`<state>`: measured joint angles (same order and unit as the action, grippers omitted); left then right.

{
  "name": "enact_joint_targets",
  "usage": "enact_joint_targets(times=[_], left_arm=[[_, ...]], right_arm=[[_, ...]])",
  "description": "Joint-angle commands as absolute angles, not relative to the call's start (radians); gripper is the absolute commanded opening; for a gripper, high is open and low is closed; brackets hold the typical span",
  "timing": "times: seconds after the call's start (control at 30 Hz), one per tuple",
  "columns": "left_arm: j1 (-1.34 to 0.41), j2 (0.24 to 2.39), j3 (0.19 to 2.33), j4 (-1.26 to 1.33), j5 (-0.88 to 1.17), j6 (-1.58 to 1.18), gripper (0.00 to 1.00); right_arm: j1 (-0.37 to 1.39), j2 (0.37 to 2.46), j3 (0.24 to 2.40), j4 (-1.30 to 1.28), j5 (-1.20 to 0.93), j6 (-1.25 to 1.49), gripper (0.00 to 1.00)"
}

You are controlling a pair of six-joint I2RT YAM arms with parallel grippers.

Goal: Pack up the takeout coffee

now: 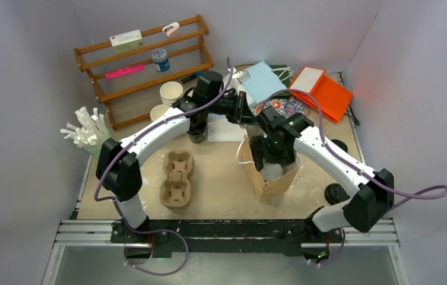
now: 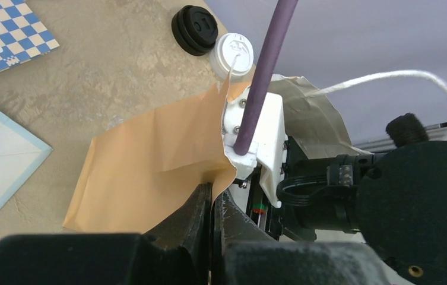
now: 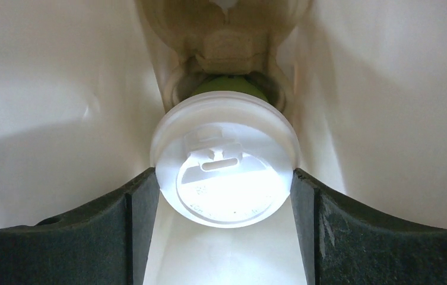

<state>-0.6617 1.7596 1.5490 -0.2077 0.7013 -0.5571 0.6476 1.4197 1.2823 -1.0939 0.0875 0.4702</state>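
— Where was the coffee at that moment?

— Already inside the paper bag [image 1: 275, 189], right of centre in the overhead view. The right gripper [image 3: 225, 190] was letting go of the lidded coffee cup [image 3: 225, 142] at its top rim, one finger touching each side. What looked like a moulded pulp holder [image 3: 227, 35] showed beneath it, at the top of the wrist view.

— And the other arm?

— The left gripper [image 2: 213, 199] was clenched on the bag's edge, I believe to hold the mouth open.

— How should it do this step well?

— Slowly, I think. Keep the cup upright and lower it straight into a socket of the holder. Let go only when it sits firmly, and do not release the bag's edge before that.
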Motion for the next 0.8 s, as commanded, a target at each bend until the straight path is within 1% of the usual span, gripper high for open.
enact_joint_targets(times=[0.0, 0.07, 0.13, 0.17, 0.5, 0.63, 0.77], left_arm=[[-0.67, 1.74, 1.58, -0.231, 0.76, -0.55, 0.0], [-0.669, 1.74, 1.582, -0.232, 0.761, -0.547, 0.0], [-0.667, 1.738, 1.582, -0.234, 0.761, -0.543, 0.0], [-0.667, 1.739, 1.582, -0.235, 0.761, -0.543, 0.0], [-0.663, 1.745, 1.598, -0.246, 0.762, -0.536, 0.0], [-0.661, 1.743, 1.618, -0.265, 0.758, -0.525, 0.0], [-0.659, 1.73, 1.614, -0.28, 0.753, -0.511, 0.0]], right_arm=[[0.658, 1.378, 1.382, -1.028, 0.082, 0.426, 0.79], [0.658, 1.376, 1.407, -1.037, 0.09, 0.426, 0.83], [0.658, 1.367, 1.426, -1.042, 0.102, 0.426, 0.95], [0.658, 1.364, 1.431, -1.041, 0.105, 0.426, 0.98], [0.658, 1.367, 1.398, -1.082, 0.135, 0.421, 0.97], [0.658, 1.385, 1.366, -1.105, 0.173, 0.425, 0.93], [0.658, 1.393, 1.356, -1.079, 0.193, 0.395, 0.96]])
